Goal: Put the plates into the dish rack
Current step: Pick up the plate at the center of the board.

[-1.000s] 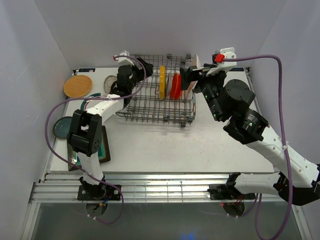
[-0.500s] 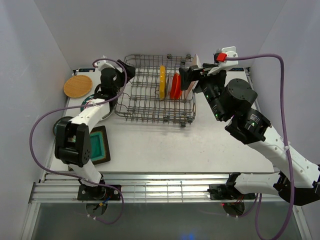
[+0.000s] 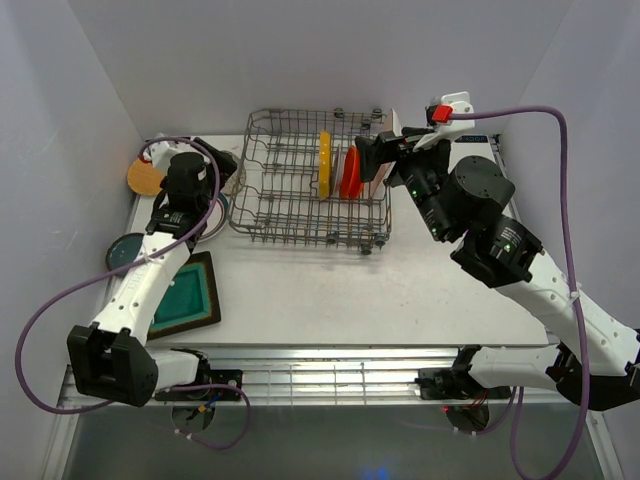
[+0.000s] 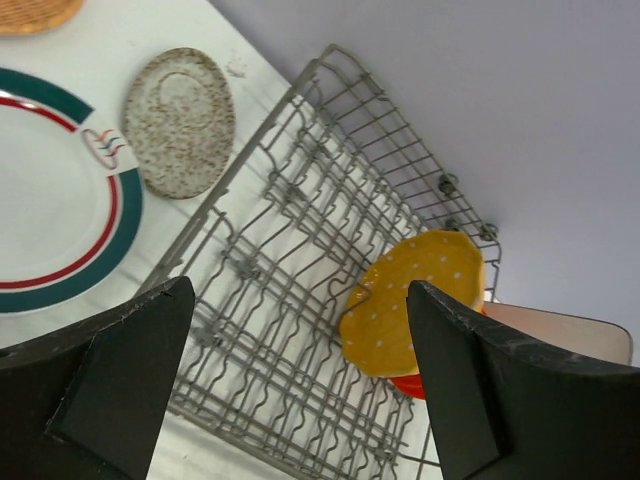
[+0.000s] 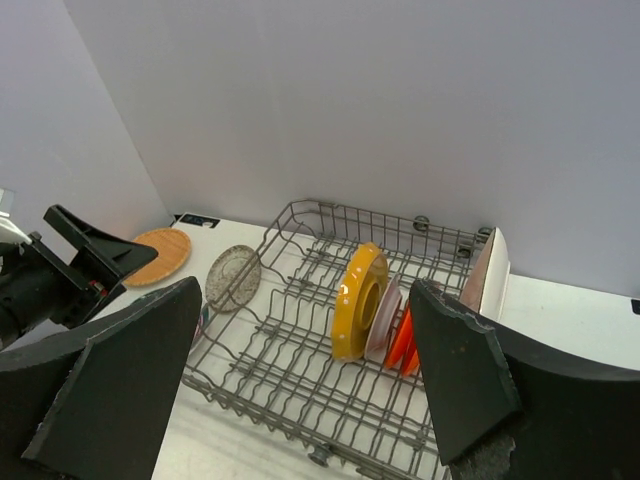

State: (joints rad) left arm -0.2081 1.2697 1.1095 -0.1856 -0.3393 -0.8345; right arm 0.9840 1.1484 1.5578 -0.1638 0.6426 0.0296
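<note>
Left gripper (image 3: 218, 165), spread wide and empty, hung just left of the dish rack (image 3: 300, 190), green-rimmed plate (image 4: 50, 200) lying flat right beneath it, way nearer than the right gripper (image 3: 368, 152).

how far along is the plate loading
Done: yellow plate, orange-red plate and a pale one between them stand in the dish rack, white plate at its end. In hand: nothing; left gripper and right gripper open. Remaining: wooden, speckled, green-rimmed, dark teal and square teal plates on the table.
</note>
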